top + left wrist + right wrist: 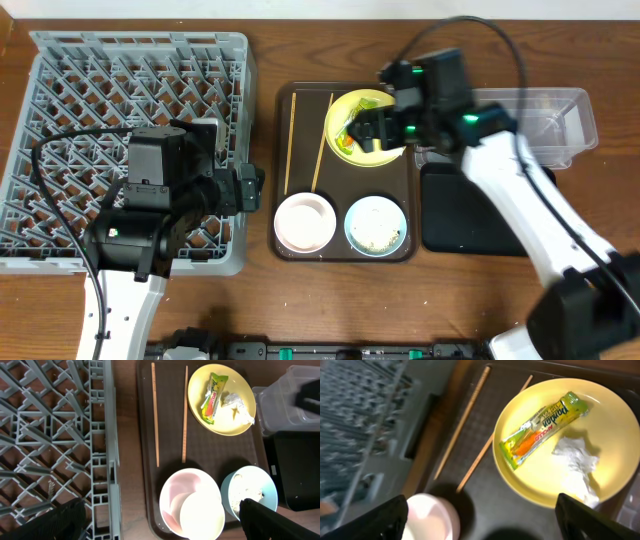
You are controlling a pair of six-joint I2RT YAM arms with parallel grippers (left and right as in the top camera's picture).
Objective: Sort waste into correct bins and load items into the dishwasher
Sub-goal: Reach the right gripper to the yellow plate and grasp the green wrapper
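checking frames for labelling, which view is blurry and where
Right wrist view: the dish rack at left is smeared and soft, while the snack wrapper on the yellow plate reads fairly sharp. Left wrist view: crisp, apart from a blurred dark shape at top right. Overhead view: sharp, evenly lit, soft shadows.

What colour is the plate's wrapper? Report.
The wrapper is green and orange; best in right wrist view.

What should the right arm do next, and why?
Probably lower the right gripper onto the snack wrapper and close. Its jaws stand open and empty above the yellow plate, and the wrapper lies flat there beside the crumpled paper.
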